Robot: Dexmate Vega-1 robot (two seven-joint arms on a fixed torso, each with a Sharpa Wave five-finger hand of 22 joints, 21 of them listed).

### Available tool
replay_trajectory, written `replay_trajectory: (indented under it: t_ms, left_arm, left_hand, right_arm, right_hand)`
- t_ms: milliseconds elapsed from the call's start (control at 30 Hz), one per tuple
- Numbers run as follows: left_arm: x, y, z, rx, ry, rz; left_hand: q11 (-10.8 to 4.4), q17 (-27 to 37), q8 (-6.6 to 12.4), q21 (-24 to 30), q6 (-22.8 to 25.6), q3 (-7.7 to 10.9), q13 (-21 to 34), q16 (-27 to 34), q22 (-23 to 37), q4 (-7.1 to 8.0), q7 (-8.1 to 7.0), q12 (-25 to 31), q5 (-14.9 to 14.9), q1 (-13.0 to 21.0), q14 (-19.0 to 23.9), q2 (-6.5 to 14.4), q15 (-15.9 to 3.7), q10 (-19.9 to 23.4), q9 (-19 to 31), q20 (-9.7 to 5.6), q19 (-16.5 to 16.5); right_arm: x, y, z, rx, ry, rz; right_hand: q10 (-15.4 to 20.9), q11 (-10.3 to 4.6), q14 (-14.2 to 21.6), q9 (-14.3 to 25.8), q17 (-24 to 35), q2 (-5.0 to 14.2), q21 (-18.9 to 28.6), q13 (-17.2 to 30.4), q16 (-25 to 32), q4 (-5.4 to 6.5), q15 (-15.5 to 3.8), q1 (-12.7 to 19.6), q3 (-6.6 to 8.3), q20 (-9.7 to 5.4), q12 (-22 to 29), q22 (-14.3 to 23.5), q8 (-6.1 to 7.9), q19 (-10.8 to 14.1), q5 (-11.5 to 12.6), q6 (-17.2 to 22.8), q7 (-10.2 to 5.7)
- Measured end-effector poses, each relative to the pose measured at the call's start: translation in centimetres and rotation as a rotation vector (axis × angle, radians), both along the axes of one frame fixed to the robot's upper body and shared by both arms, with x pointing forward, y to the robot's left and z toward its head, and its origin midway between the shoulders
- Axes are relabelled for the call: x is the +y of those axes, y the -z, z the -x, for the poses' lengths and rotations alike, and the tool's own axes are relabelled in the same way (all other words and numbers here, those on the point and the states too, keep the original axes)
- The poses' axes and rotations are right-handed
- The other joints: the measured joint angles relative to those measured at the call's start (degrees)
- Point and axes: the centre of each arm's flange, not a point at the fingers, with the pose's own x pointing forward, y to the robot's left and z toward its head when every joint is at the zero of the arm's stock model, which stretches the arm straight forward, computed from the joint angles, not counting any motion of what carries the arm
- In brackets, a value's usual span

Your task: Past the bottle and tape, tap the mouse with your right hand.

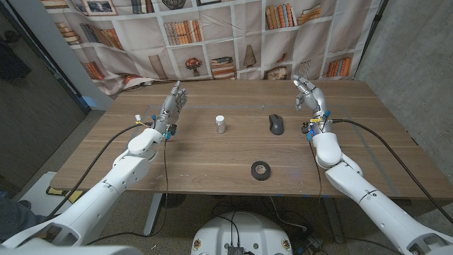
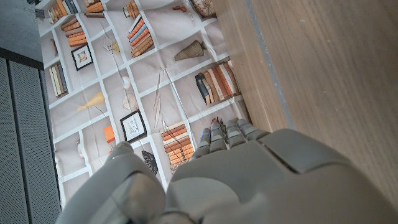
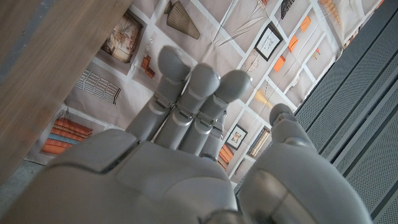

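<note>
Head view: mouse (image 1: 276, 124) sits on the wooden table (image 1: 368, 152) just right of the frame's centre, long axis running up-down in the picture, i.e. away from the robot. White bottle (image 1: 221, 125) stands upright to its left, well apart from it. Black tape roll (image 1: 260, 170) lies flat lower in the frame, below and slightly left of the mouse, closer to the near edge.

Right hand (image 1: 310, 96) is raised at the upper right, fingers apart and lightly curled, holding nothing; it touches no object. From it the mouse lies toward the lower left of the picture, near but clearly apart. Right wrist view shows the same hand (image 3: 186, 162) with fingers extended side by side against the bookshelf backdrop (image 3: 249, 43).

Left hand (image 1: 172, 106) stands at the upper left, fingers extended and empty, beyond the bottle from the mouse, so the right hand is plainly the nearer one.

Judgement: tap not yet made. The move calls for bringing the right hand inward and down onto the mouse's back; bottle and tape lie off that path
</note>
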Motion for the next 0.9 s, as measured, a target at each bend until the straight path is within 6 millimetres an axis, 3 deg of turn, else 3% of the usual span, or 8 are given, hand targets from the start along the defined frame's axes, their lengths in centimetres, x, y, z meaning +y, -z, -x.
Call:
replay_trajectory:
  t_ms: [67,167,333,467,600,767,900]
  left_arm:
    - [0.04,-0.02,0.03,-0.001,-0.001,0.001]
    - [0.09,-0.01,0.07,-0.001,-0.002,0.001]
    - [0.22,-0.05,0.14,-0.003,-0.004,0.002]
    - [0.26,-0.08,0.16,-0.004,-0.004,0.002]
    - [0.26,-0.08,0.16,-0.004,-0.004,0.002]
    - [0.26,-0.13,0.18,-0.007,-0.004,0.003]
    - [0.22,-0.17,0.16,-0.01,-0.004,0.006]
  left_hand:
    - [0.0,0.0,0.0,0.0,0.0,0.0,0.0,0.0,0.0,0.0,0.0,0.0,0.0,0.0,0.0,0.0,0.0,0.0,0.0,0.18,0.18]
    - [0.0,0.0,0.0,0.0,0.0,0.0,0.0,0.0,0.0,0.0,0.0,0.0,0.0,0.0,0.0,0.0,0.0,0.0,0.0,0.18,0.18]
    - [0.0,0.0,0.0,0.0,0.0,0.0,0.0,0.0,0.0,0.0,0.0,0.0,-0.48,0.22,0.0,0.22,0.0,-0.01,0.0,0.18,0.18]
    - [0.01,0.0,0.0,0.0,0.0,0.0,0.0,0.0,0.0,0.0,0.0,0.0,-0.48,0.22,0.22,0.22,0.22,-0.01,0.0,0.18,0.18]
    - [0.01,0.0,0.0,0.0,-0.01,0.0,0.0,0.0,0.0,0.0,0.0,0.0,-0.48,0.22,0.22,0.22,0.22,-0.01,0.0,0.18,0.18]
    - [0.23,0.0,0.0,0.0,-0.01,0.0,0.0,0.0,0.0,0.0,0.0,0.0,-0.48,0.22,0.23,0.22,0.24,0.2,0.0,0.2,0.2]
    - [0.22,0.0,0.0,0.0,0.3,0.0,0.0,0.0,0.0,0.0,-0.3,0.0,-0.48,0.23,0.42,0.23,0.42,0.2,0.0,0.39,0.39]
  right_arm:
    - [0.05,-0.04,0.15,0.002,0.003,-0.001]
    - [0.05,-0.02,0.26,0.011,0.012,0.0]
    - [0.02,-0.01,0.31,0.033,0.033,0.002]
    - [0.09,-0.07,0.39,0.047,0.046,0.005]
    - [0.13,-0.16,0.48,0.058,0.055,0.009]
    - [0.23,-0.37,0.63,0.073,0.07,0.019]
    - [0.44,-0.4,0.71,0.091,0.087,0.044]
  right_hand:
    - [0.0,0.0,-0.41,0.0,-0.07,-0.05,-0.57,0.11,0.74,-0.37,-0.01,4.65,1.48,0.1,1.04,1.04,0.0,-0.24,0.66,0.1,-0.1]
    - [-0.54,-0.08,-0.42,0.0,-1.02,-0.44,-2.03,-0.78,1.03,-0.42,0.01,11.43,2.45,0.09,1.39,0.56,0.0,-1.38,0.9,0.08,-0.12]
    - [-0.93,-0.06,-1.03,0.27,-3.24,-0.13,-4.4,-2.69,1.03,-0.4,0.0,19.18,2.43,-0.01,1.39,-3.02,0.0,-1.5,1.31,-1.2,-0.32]
    - [-1.06,-0.19,-1.03,0.27,-5.4,0.43,-5.03,-4.01,1.03,-0.1,0.0,26.16,0.97,-0.11,1.39,-5.14,0.0,-1.31,1.31,-2.03,-0.51]
    - [-1.06,-0.19,-1.02,0.27,-6.32,1.52,-5.55,-4.89,1.03,-0.18,0.0,31.07,0.76,0.09,1.39,-6.62,0.0,-0.71,1.46,-2.12,-0.43]
    - [-1.37,0.11,-1.02,0.54,-6.65,2.79,-6.06,-7.25,1.2,-0.01,0.0,37.49,0.59,-0.1,1.13,-8.38,0.0,-0.5,3.32,-2.11,-0.43]
    - [-1.24,0.21,-1.02,0.54,-6.26,3.05,-6.11,-8.93,1.52,0.47,-0.01,39.49,-0.12,-0.1,1.15,-9.45,0.0,-0.51,5.48,-2.11,-0.43]
